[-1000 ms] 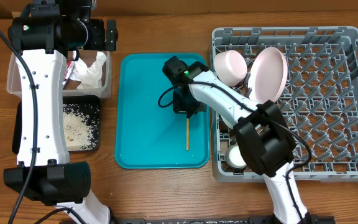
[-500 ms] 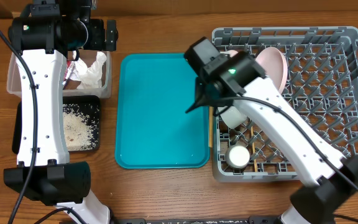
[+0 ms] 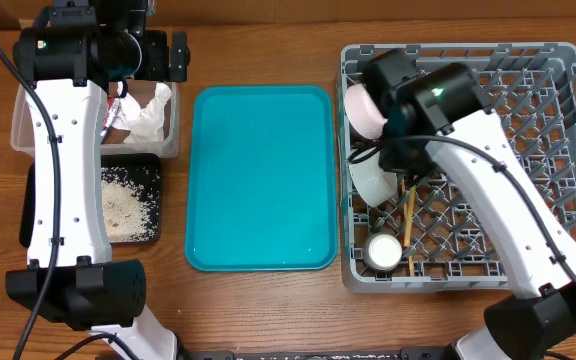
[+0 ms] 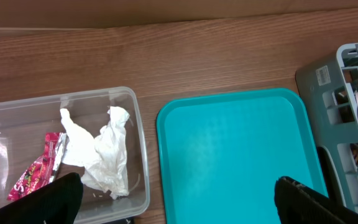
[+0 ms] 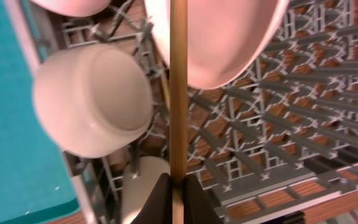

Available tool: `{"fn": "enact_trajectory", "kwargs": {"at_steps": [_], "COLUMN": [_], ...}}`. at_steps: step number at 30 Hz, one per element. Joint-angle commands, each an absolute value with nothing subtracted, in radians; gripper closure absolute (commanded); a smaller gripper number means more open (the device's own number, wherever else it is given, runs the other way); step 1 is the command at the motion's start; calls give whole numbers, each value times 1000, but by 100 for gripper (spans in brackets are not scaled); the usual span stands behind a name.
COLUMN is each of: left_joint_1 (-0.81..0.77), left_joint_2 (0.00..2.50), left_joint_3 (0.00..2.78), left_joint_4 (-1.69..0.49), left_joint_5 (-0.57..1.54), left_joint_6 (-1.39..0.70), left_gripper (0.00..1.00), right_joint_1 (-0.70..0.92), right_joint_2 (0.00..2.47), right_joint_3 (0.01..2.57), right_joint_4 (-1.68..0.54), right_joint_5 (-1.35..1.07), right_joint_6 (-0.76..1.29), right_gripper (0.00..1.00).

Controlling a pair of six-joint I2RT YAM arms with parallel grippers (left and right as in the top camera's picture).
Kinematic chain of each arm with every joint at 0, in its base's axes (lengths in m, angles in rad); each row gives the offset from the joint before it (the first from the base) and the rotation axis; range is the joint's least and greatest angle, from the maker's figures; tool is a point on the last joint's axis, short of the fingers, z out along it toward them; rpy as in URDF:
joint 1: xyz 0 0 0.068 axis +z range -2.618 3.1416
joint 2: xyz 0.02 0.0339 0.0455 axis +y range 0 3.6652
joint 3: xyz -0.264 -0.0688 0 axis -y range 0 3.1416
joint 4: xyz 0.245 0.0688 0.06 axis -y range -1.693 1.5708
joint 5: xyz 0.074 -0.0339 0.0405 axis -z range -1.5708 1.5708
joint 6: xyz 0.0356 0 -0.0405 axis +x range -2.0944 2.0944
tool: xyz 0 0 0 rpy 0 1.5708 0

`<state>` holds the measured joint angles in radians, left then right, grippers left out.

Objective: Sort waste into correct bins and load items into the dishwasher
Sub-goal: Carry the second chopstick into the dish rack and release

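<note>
Right gripper (image 5: 178, 194) is pinching a wooden chopstick (image 5: 178, 87) by one end. The stick's long axis is running straight out from the fingertips, over the dish rack (image 5: 260, 143) lattice. Pale grey bowl (image 5: 92, 99) is sitting in the rack just beside the stick, and the pink plate (image 5: 229, 37) is standing further out. Likely next: lowering the stick flat into the rack. Left gripper (image 4: 179, 205) is hanging spread wide, well apart from the rack, by the clear tub (image 4: 138, 143).
</note>
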<state>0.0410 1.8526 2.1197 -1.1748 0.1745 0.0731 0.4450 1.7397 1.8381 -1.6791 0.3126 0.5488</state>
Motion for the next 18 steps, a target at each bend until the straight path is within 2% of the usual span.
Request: {"fn": "enact_trajectory", "kwargs": {"at_steps": [1,10,15,18], "left_joint_1": [39,39,39,39], "left_joint_2": [1859,1859,1859,1859], "left_joint_3": [2135,2135,2135,2135], "left_joint_4": [-1171,-1171,-1171,-1171], "left_joint_5": [168,168,168,168], "left_joint_6": [67,67,67,67], "left_gripper": [0,0,0,0], "right_joint_1": [437,355,324,333], "right_joint_2": [1718,1719,1718,1713], "right_joint_3": [1795,1518,1474,1527], "right_joint_4": [-1666,-1485,-1441,-1475], "right_joint_5": [340,369,361,358], "right_joint_6": [490,384,385,385], "right_gripper": [96,96,75,71]}}
